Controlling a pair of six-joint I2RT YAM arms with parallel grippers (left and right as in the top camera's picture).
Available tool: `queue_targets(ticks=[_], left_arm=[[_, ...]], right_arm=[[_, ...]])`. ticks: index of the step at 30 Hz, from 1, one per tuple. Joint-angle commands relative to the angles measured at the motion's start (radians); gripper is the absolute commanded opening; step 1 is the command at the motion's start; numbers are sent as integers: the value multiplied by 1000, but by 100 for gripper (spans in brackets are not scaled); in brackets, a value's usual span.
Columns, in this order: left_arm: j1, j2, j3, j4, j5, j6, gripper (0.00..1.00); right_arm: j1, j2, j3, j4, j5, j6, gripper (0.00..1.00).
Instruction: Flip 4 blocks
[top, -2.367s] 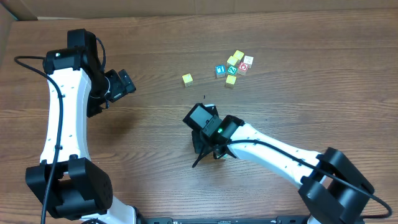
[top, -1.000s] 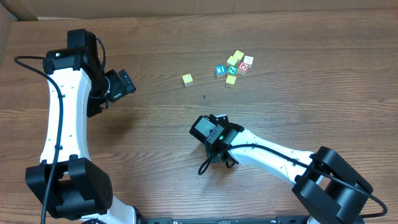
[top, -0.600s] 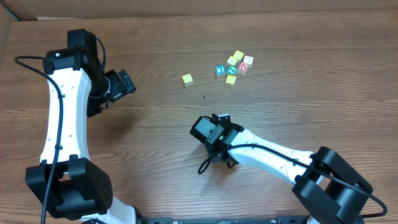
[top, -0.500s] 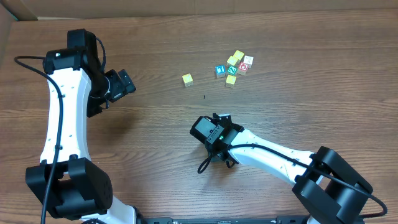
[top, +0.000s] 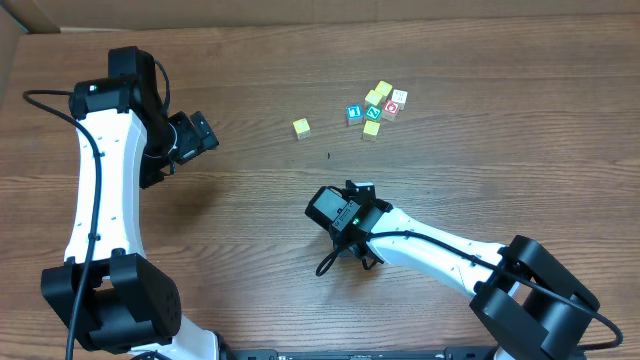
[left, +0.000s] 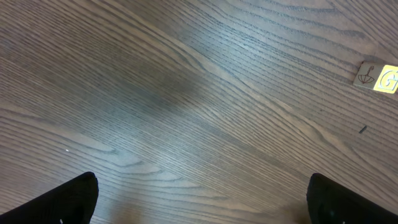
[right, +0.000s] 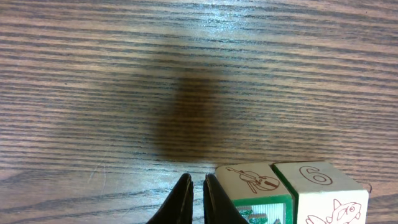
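In the right wrist view my right gripper (right: 194, 186) is shut with nothing between its fingers, tips down at the wood. Right beside it sit two blocks: a cream one with a violin on top and a green front face (right: 254, 182), touching a cream one marked 6 (right: 316, 180). My right arm hides both in the overhead view. Farther back lies a cluster of blocks (top: 375, 106), among them a teal-green one (top: 373, 113) and a yellow one (top: 371, 128). A lone yellow block (top: 301, 127) (left: 387, 80) lies apart. My left gripper (top: 197, 135) (left: 205, 208) hangs open over bare wood.
A blue-faced cube (top: 353, 113) and a red-faced cube (top: 391, 108) sit in the same cluster. A small dark speck (top: 328, 155) marks the wooden table (top: 500, 170). My right arm's cable (top: 326, 265) loops just in front of the wrist.
My right wrist moved down and to the right earlier, then held almost still over the last second. The left arm and the blocks in the cluster have not moved.
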Motion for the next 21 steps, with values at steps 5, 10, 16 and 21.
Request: queue_targets(ticks=[5,10,16,21], left_arm=[[-2,3,18,-1,-7,-13,100],[-2,4,18,-1,-7,-13,100],[-2,4,18,-1,-6,-13,100],[-2,4,18,-1,-7,-13,100]], right_arm=[[-16,3,-4,-18,26,15,10],[-32,3,-3,-5,13,14,11],[-62,3,77,7,-20,-25,18],[-227,3,261,-21,-220,-132,44]])
